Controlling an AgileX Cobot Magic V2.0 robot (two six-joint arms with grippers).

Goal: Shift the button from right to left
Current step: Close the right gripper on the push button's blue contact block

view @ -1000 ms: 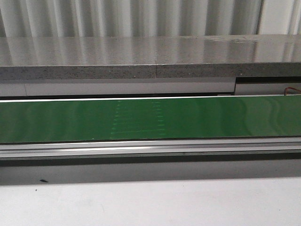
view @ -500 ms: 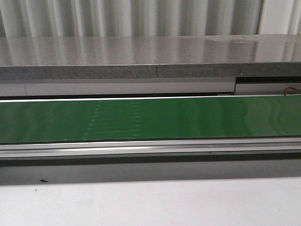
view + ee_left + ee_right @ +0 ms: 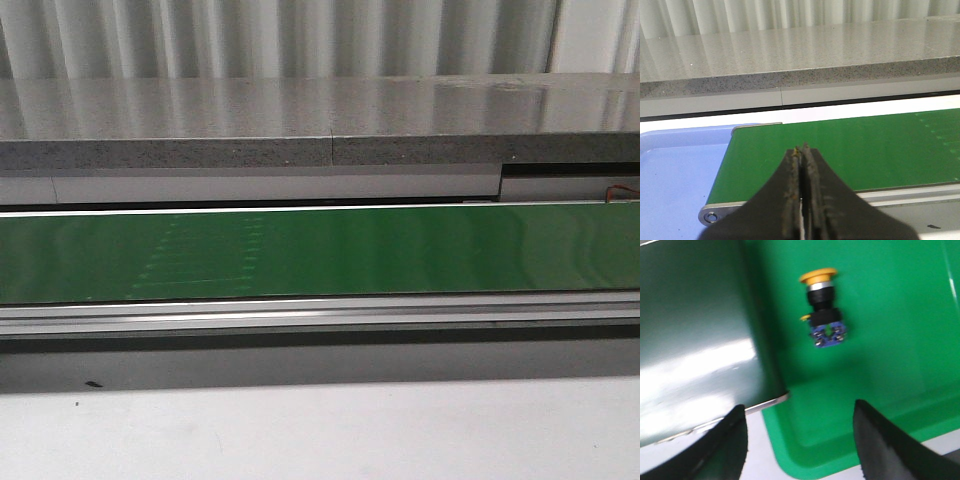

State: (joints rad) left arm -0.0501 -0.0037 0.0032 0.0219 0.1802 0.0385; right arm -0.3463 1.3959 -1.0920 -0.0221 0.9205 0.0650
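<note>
The button (image 3: 823, 311) lies on its side in a green tray (image 3: 880, 405) in the right wrist view, with its yellow-orange cap, black neck and blue-grey block with a green mark. My right gripper (image 3: 799, 412) is open and empty above the tray, some way from the button. My left gripper (image 3: 803, 149) is shut and empty over the left end of the green belt (image 3: 850, 150). Neither gripper nor the button shows in the front view.
A green conveyor belt (image 3: 400, 250) runs across the front view, with a grey stone ledge (image 3: 300, 125) behind it. A pale blue tray (image 3: 675, 175) sits at the belt's left end. The belt's dark shiny end (image 3: 695, 340) lies beside the green tray.
A faint dotted mark on the belt has drifted to the left in the front view. My right gripper has opened and moved.
</note>
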